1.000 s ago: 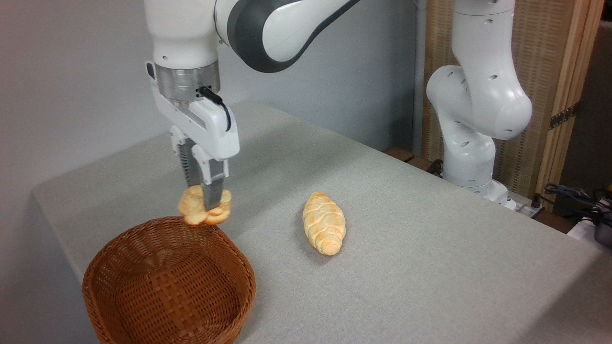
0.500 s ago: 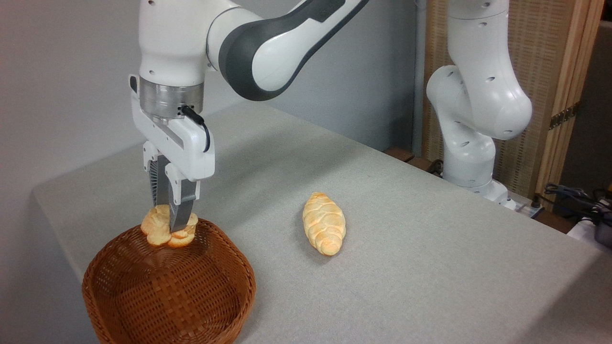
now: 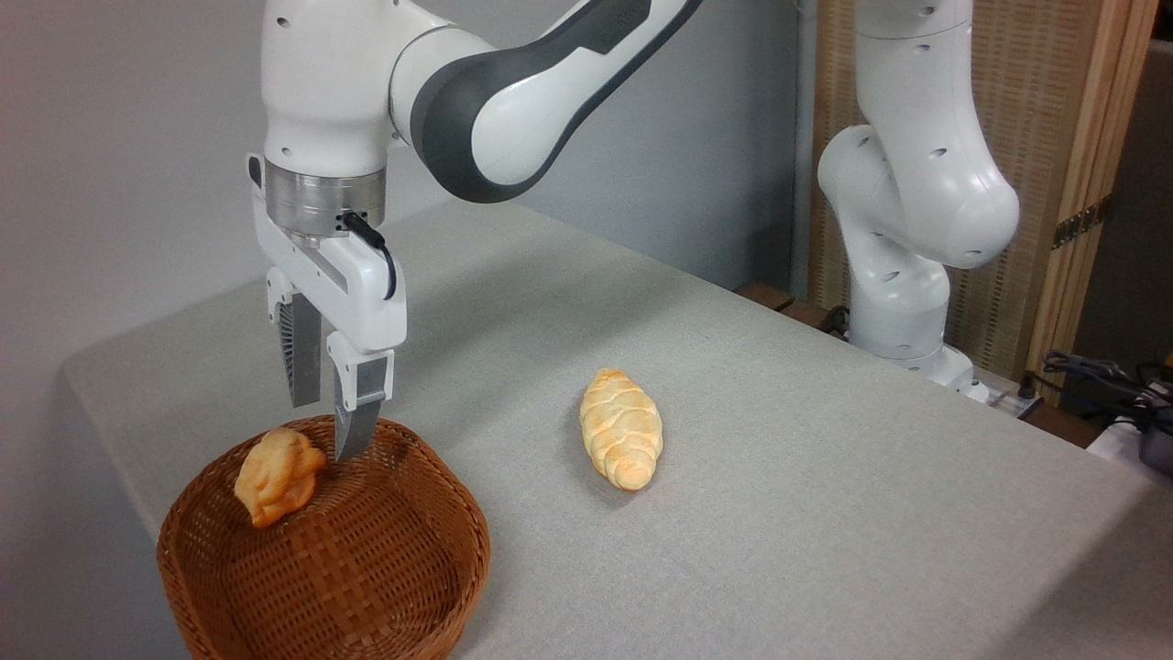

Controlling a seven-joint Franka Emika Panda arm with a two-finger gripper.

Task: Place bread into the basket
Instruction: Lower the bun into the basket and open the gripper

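Note:
The bread [image 3: 276, 476], a small lumpy golden-orange bun, lies tilted inside the basket [image 3: 403, 596] against its far left wall. The basket is round, brown woven wicker, at the table's front left corner. My gripper [image 3: 325, 426] hangs over the basket's far rim, just above and to the right of the bun. Its fingers [image 3: 354, 412] are apart and hold nothing.
A longer braided oval loaf [image 3: 620, 427] lies on the grey table [image 3: 779, 513] to the right of the basket. The arm's white base [image 3: 903, 312] stands at the back right, with cables [image 3: 1100, 376] beyond it. The table's left edge runs close behind the basket.
The gripper carried the bun left over the basket, then opened. The bun dropped from the fingers and now rests inside the basket.

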